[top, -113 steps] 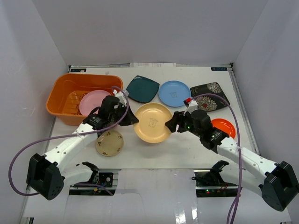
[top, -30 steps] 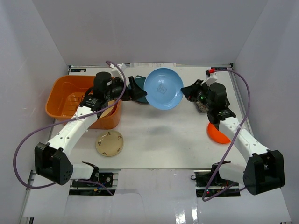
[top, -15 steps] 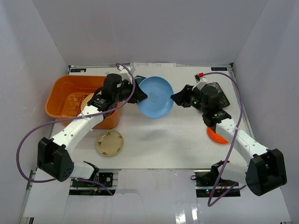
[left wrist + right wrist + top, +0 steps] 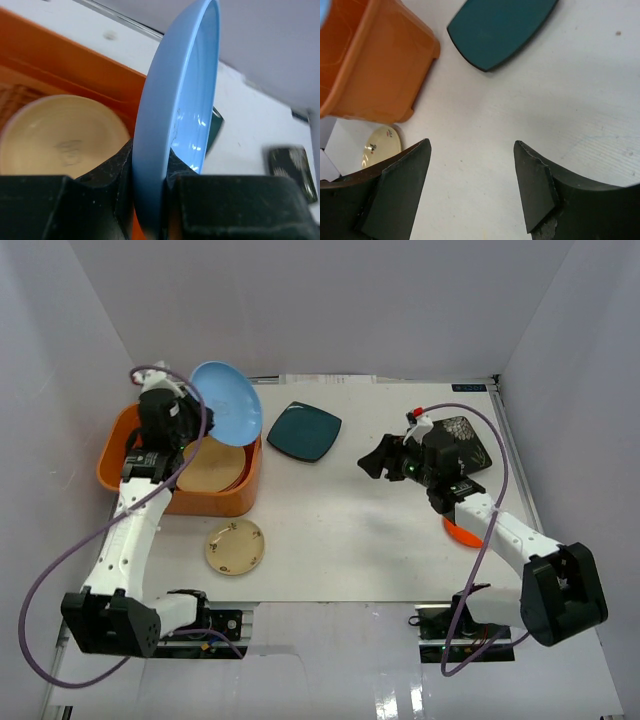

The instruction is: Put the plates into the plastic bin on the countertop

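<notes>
The light blue plate sits clamped between left fingers.

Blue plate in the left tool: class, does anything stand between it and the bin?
Nothing visible does. The blue plate hangs over the bin's far rim; its top is open, a tan plate lying inside.

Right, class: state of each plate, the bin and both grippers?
light blue plate: held on edge over orange bin
left gripper: shut on light blue plate
right gripper: open, empty
orange bin: holds tan plate
teal plate: on countertop
speckled plate: on countertop
orange plate: partly under right arm
floral plate: partly hidden
</notes>
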Tool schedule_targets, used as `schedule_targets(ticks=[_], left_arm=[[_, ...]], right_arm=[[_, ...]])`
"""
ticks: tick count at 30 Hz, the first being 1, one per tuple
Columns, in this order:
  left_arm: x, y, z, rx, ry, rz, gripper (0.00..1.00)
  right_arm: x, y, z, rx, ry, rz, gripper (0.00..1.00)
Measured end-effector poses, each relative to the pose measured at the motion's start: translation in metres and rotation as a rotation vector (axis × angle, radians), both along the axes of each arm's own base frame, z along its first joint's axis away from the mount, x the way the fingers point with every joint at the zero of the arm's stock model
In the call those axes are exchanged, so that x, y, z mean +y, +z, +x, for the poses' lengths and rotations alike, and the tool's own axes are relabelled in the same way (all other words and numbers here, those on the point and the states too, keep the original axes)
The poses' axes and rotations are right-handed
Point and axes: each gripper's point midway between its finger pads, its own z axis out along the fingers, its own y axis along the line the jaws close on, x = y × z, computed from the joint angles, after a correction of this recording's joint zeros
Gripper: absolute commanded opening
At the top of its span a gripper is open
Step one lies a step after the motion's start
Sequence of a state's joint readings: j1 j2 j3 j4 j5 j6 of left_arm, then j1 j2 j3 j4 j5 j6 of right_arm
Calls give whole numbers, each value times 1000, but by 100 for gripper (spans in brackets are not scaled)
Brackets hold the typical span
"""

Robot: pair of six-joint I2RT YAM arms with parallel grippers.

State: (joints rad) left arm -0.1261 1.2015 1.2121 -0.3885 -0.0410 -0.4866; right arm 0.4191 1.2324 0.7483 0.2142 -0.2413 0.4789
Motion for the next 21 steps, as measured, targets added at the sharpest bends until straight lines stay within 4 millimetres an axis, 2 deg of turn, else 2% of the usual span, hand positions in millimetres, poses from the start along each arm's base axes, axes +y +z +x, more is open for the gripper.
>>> schedule_targets(ticks=[3, 5, 7, 12, 15, 16, 17, 20, 21], left_arm=[[68, -5, -12, -6, 209, -15, 6], [103, -18, -22, 12, 327, -29, 7], [126, -36, -30, 46, 406, -42, 9], [134, -80, -27, 148, 434, -111, 21], [136, -107, -21, 212, 435, -165, 35], [138, -115, -20, 230, 440, -178, 55], [139, -125, -19, 253, 442, -184, 67], [142, -140, -18, 287, 454, -202, 98], [142, -143, -19, 293, 456, -205, 98]], right_arm=[[2, -27, 1, 63, 5, -26, 73], [3, -39, 6, 86, 1, -38, 73], [5, -54, 12, 118, 0, -52, 73], [22, -92, 41, 211, 8, -69, 74], [34, -107, 59, 251, 4, -43, 74], [37, -110, 64, 259, 0, -30, 75], [40, -113, 70, 267, -9, -13, 75], [48, -123, 79, 295, -39, 35, 76], [50, -127, 81, 309, -54, 52, 76]])
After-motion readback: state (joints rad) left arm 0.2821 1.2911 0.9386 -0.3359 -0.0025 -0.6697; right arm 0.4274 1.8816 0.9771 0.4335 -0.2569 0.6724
